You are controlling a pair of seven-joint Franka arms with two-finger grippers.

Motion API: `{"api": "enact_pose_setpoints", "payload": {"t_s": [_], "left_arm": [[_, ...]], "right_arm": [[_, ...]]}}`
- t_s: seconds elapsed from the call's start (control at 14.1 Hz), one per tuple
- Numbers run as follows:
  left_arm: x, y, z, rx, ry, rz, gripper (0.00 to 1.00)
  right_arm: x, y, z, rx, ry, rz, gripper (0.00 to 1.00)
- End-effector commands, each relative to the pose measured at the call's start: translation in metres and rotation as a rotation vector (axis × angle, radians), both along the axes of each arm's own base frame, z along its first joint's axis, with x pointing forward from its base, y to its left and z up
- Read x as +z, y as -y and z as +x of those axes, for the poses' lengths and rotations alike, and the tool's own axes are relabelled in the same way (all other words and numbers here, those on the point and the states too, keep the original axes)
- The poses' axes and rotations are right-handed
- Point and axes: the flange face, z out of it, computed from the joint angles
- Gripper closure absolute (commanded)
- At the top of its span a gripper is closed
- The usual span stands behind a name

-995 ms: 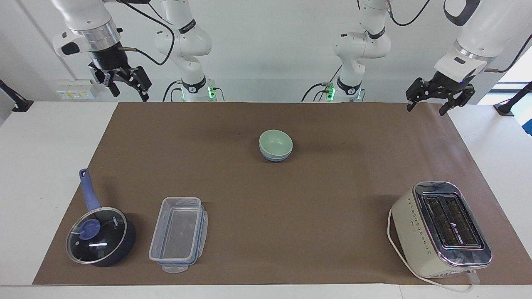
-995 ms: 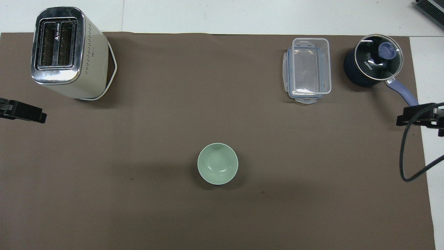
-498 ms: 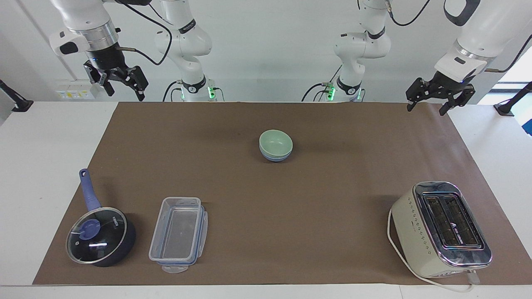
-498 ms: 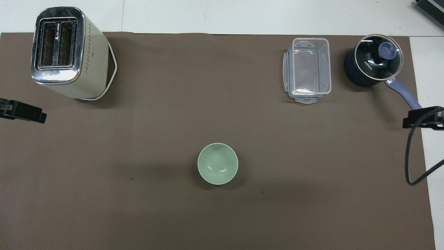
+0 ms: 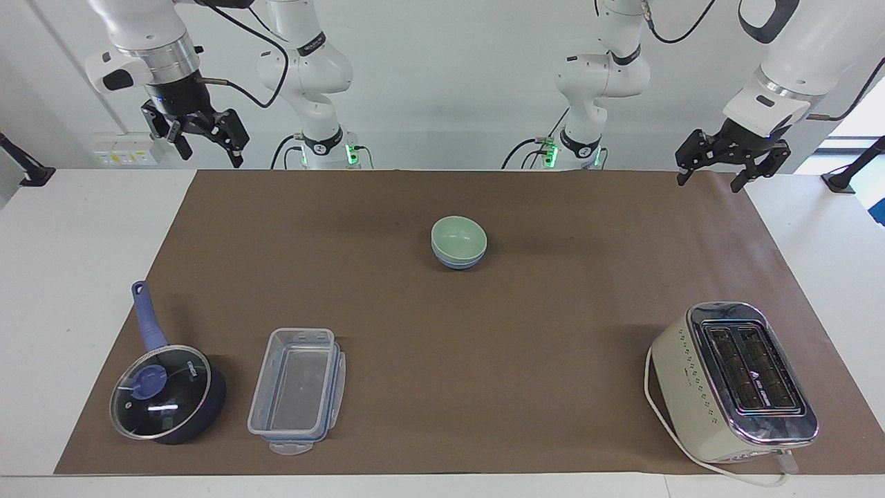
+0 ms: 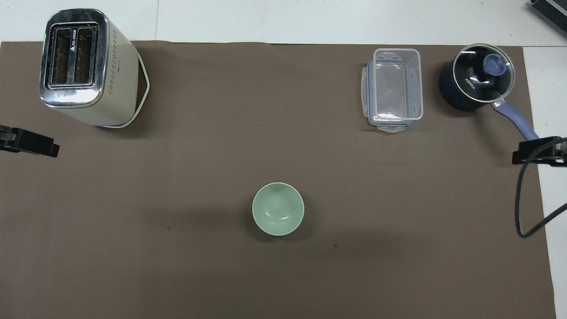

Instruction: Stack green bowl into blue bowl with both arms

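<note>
The right pincer (image 5: 204, 142) hangs high over the tabletop (image 5: 62, 228) edge at the right arm's end, its fingers spread wide and holding nothing. The left pincer (image 5: 715, 169) hangs over the mat (image 5: 553, 332) corner at the left arm's end, also wide and empty. Both arms are drawn up and folded toward their bases, well apart from the bowls.

The green bowl (image 5: 458, 238) sits nested in the blue bowl (image 5: 456, 262) at the middle of the mat; only a blue band shows under the green rim in the facing view, and from overhead the green bowl (image 6: 278, 208) hides it wholly. The stack looks level and seated.

Judged from this, the stacking is done and the arms are at the parking step. The next move seems to call for nothing more than settling at rest; no further grasp looks needed.

The pan (image 5: 166, 394), box (image 5: 297, 391) and toaster (image 5: 733, 380) stand along the edge farthest from the robots, well apart from the bowls.
</note>
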Motion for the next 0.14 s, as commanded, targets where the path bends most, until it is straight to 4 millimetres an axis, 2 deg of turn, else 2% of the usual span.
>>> {"api": "enact_pose_setpoints", "payload": {"t_s": [0.0,0.07], "left_arm": [[0.0003,-0.0011,0.0,-0.009,-0.001,0.002,0.0],[0.0003,-0.001,0.0,-0.006,-0.001,0.003,0.0]], "right_arm": [[0.0025,0.0004,-0.0047,0.023,-0.004,-0.011,0.0],[0.0025,0.0002,-0.0047,0.021,-0.004,-0.01,0.0]]}}
